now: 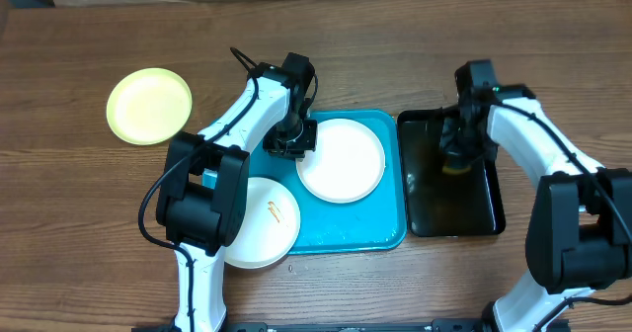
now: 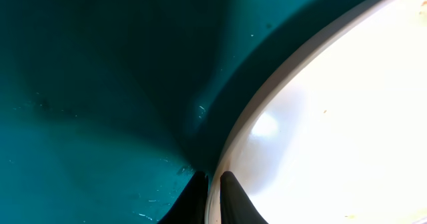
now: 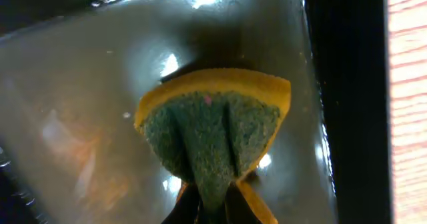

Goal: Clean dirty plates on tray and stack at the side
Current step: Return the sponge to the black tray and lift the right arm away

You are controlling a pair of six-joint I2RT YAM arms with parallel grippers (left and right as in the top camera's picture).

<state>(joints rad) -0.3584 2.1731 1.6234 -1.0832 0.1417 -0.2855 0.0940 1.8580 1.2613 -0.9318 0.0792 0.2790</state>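
A wooden surface (image 1: 79, 204) carried the turquoise tray (image 1: 385, 231) at its centre. A narrower black tray (image 1: 491, 213) stood just beside it on the right, its floor wet and glossy. Three plates were in view. The far white plate (image 1: 346, 164) lay inside the turquoise tray toward the back. The near white plate (image 1: 252, 241) sat at the tray's front-left corner, overhanging the rim. The yellow-green plate (image 1: 149, 106) rested well apart on the bare wood at the left. The left end effector (image 2: 213, 199) was down on the turquoise tray, nearly closed and pinching the far white plate's left rim, with one finger on each side of the edge. The right end effector (image 3: 212, 207) was clamped tight on a yellow-and-green sponge (image 3: 213, 127), held low inside the black tray. A small orange smear (image 1: 274, 210) marked the near white plate.
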